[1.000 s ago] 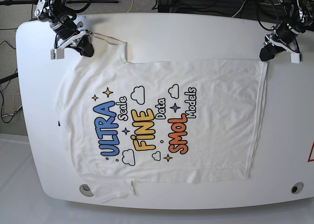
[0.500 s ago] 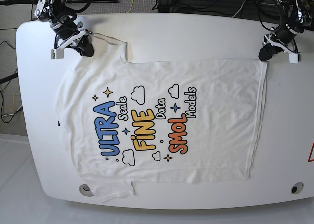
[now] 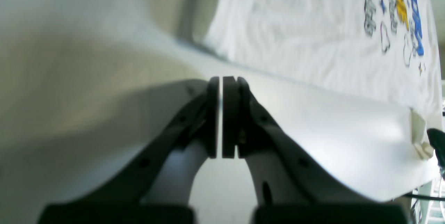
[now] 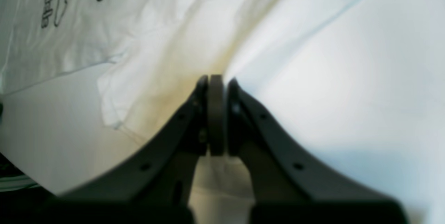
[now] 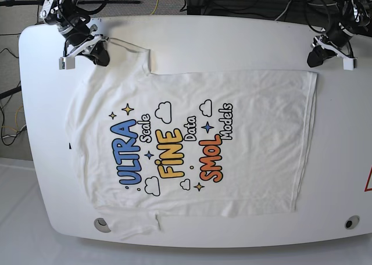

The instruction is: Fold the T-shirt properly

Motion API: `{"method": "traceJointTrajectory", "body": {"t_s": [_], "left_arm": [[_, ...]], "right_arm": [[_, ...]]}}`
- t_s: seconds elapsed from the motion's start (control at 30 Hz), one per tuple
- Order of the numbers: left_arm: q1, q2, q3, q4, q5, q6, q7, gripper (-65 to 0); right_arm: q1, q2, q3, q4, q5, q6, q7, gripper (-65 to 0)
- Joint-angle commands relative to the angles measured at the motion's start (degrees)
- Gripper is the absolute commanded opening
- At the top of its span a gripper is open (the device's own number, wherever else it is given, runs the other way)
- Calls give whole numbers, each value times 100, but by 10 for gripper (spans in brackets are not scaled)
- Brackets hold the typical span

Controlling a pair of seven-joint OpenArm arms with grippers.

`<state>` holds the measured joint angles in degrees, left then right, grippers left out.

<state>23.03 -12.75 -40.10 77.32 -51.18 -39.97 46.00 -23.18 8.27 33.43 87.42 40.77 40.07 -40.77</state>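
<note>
The white T-shirt [image 5: 244, 178] lies spread flat on the white table [image 5: 232, 41], print side up, showing "ULTRA", "FINE" and "SMOL". My right gripper [image 5: 101, 58] sits on the far left sleeve. In the right wrist view, my right gripper [image 4: 215, 76] is shut, and creases of the T-shirt [image 4: 156, 43] run up to its tips. My left gripper [image 5: 313, 60] hovers just beyond the far right hem corner. The left wrist view shows my left gripper [image 3: 221, 79] shut with nothing between its pads, over bare table [image 3: 330, 130]. The T-shirt [image 3: 295, 36] lies further off.
Two round holes [image 5: 103, 224] [image 5: 351, 222] sit near the table's front edge. A red-edged triangle mark [image 5: 368, 181] is at the right edge. Cables [image 5: 250, 0] run behind the far edge. The near sleeve [image 5: 133, 225] reaches the front edge.
My left gripper has closed and drawn slightly back from the hem corner toward the far edge. The right gripper has hardly moved.
</note>
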Motion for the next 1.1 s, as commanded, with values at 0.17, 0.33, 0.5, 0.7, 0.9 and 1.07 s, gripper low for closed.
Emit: {"method": "traceJointTrajectory", "body": {"t_s": [0.17, 0.33, 0.5, 0.7, 0.9, 1.07], "left_arm": [[253, -74, -59, 377, -5, -3, 93, -650], [407, -66, -143, 665, -95, -3, 175, -650], [639, -57, -244, 1045, -196, -3, 287, -650], [900, -47, -420, 1386, -311, -3, 398, -650], [1220, 19, -849, 1790, -493, -3, 426, -650], [1350, 32, -1040, 2011, -526, -3, 421, -650]], "right_arm": [[-127, 79, 57, 255, 35, -7, -53, -650], [-138, 82, 65, 313, 73, -7, -85, -650], [-217, 94, 78, 375, 53, -7, -106, -650], [-366, 101, 106, 518, 36, -7, -92, -650], [-707, 120, 168, 930, 37, -7, -115, -650], [-894, 114, 253, 1108, 64, -7, -114, -650]]}}
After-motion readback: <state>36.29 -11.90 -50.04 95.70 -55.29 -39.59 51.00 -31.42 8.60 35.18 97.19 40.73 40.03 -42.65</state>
